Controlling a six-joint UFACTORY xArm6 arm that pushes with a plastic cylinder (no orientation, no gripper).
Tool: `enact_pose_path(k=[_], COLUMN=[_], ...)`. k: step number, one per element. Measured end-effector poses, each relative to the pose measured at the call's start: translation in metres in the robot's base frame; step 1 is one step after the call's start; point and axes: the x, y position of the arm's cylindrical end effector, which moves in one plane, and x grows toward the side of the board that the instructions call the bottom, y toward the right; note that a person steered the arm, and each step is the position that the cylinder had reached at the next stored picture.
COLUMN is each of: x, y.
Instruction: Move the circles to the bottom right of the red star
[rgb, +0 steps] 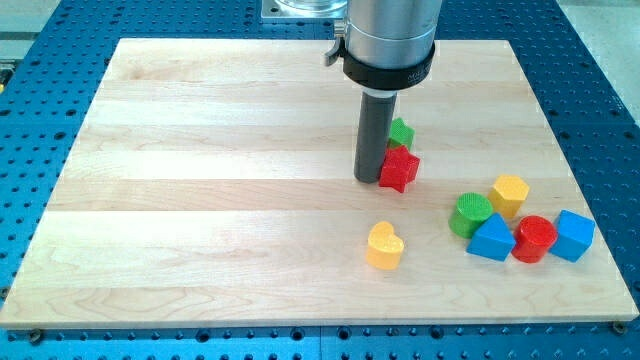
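Yellow ridged heart block (384, 246) on pale wood

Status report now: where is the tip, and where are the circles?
My tip touching red star at its left. Green circle, red circle already lower right. Blue blocks between them.

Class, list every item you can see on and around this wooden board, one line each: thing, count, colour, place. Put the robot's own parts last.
red star: 1, red, centre-right, touching my tip
green block: 1, green, shape unclear, just above the red star
yellow heart: 1, yellow, lower centre, alone
green circle: 1, green, right cluster, its left end
yellow block: 1, yellow, roughly hexagonal, top of right cluster
blue triangle: 1, blue, right cluster, below green circle
red circle: 1, red, right cluster, between the blue blocks
blue cube: 1, blue, far right
board: 1, pale wood, on blue perforated table
my tip: 1, dark rod, against the red star's left side
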Motion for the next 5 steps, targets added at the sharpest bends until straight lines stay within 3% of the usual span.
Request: enact_pose_path(k=[1, 2, 3, 4, 5], x=[0.014, 0.011, -0.081, -0.150, -0.161], y=[-0.001, -0.042, -0.060, -0.006, 0.089])
